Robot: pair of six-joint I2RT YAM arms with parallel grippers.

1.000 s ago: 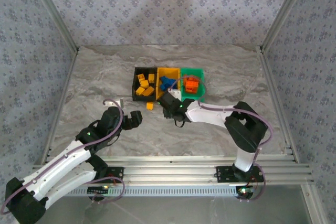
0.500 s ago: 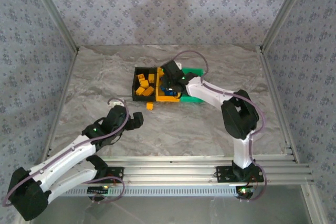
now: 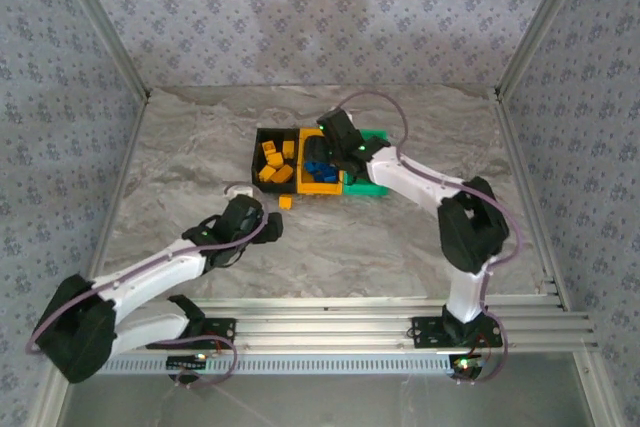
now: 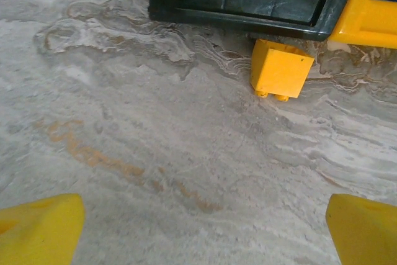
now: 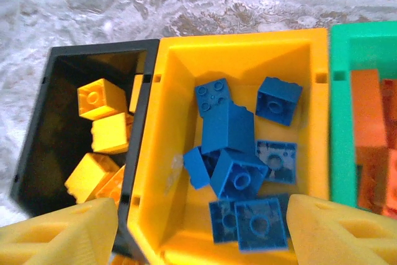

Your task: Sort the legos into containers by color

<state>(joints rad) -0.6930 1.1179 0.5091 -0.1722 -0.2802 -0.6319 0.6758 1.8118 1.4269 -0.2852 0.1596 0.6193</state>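
A: The left pincer (image 4: 201, 234) gaped wide, empty; the yellow brick (image 4: 280, 69) sat on the desk (image 4: 155, 153) just beside the black bin (image 4: 236, 4).
B: Risky! It might have clipped that bin. The right pincer (image 5: 201, 231) stood open over the blue bricks (image 5: 229, 134).

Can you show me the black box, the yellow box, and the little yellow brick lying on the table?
black bin (image 5: 102, 48), right wrist view, far rim.
yellow bin (image 5: 248, 54), right wrist view, far inner wall.
loose yellow brick (image 4: 280, 69), left wrist view, its side face.
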